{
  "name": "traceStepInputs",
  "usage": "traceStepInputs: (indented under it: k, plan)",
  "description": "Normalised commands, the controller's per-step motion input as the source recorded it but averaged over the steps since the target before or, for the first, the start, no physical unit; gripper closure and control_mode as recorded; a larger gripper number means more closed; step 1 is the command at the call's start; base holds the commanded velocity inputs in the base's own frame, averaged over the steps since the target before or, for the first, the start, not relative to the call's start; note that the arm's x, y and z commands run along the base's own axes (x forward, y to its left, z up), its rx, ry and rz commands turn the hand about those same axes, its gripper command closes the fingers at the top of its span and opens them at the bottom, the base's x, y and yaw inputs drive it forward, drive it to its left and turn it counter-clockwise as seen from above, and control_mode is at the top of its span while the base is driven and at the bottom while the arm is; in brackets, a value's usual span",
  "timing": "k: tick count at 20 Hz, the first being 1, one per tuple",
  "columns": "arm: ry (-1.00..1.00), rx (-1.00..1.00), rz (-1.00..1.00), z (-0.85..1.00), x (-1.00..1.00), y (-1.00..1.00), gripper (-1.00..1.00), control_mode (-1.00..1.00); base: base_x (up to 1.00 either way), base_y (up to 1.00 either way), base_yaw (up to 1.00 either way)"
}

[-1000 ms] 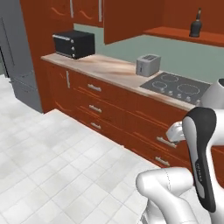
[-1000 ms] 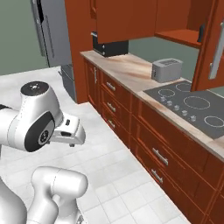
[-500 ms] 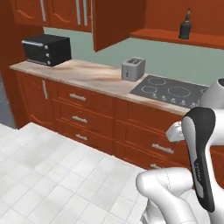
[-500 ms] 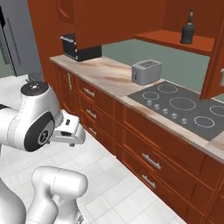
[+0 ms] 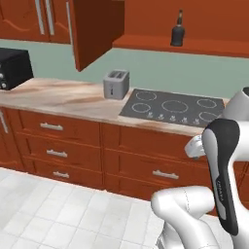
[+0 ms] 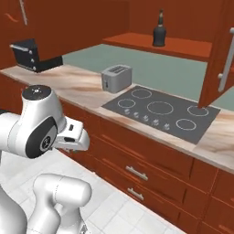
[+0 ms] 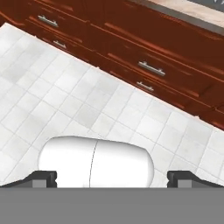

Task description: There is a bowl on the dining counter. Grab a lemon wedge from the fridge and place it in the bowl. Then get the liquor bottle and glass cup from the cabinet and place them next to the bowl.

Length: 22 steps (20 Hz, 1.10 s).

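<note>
Jaws: spread wide, empty, aimed at the floor tiles. Liquor bottle: upright on the open cabinet shelf above the cooktop. Risk: shelf is high; careless reach could topple the bottle.

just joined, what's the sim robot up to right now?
Nothing is being handled. The white arm's two-finger gripper is open and empty, pointing down at the white tiled floor. The base faces a wooden counter with a black five-burner cooktop and a silver toaster. A dark liquor bottle stands on the open cabinet shelf above the cooktop, not yet touched. A black microwave sits further left on the counter.
</note>
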Motion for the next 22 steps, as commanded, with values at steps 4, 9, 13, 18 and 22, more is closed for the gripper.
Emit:
traceStepInputs:
  k: [4,9,13,18,22]
  plan:
    - [0.00,0.00,0.00,0.00,0.00,0.00,-1.00,1.00,0.69,0.26,-0.46]
    - [0.00,0.00,0.00,0.00,0.00,0.00,-1.00,1.00,0.71,0.28,-0.45]
    - [0.00,0.00,0.00,0.00,0.00,0.00,-1.00,1.00,0.67,0.24,-0.45]
    - [0.00,0.00,0.00,0.00,0.00,0.00,-1.00,1.00,0.61,0.23,-0.43]
    - [0.00,0.00,0.00,0.00,0.00,0.00,-1.00,1.00,0.60,0.37,-0.28]
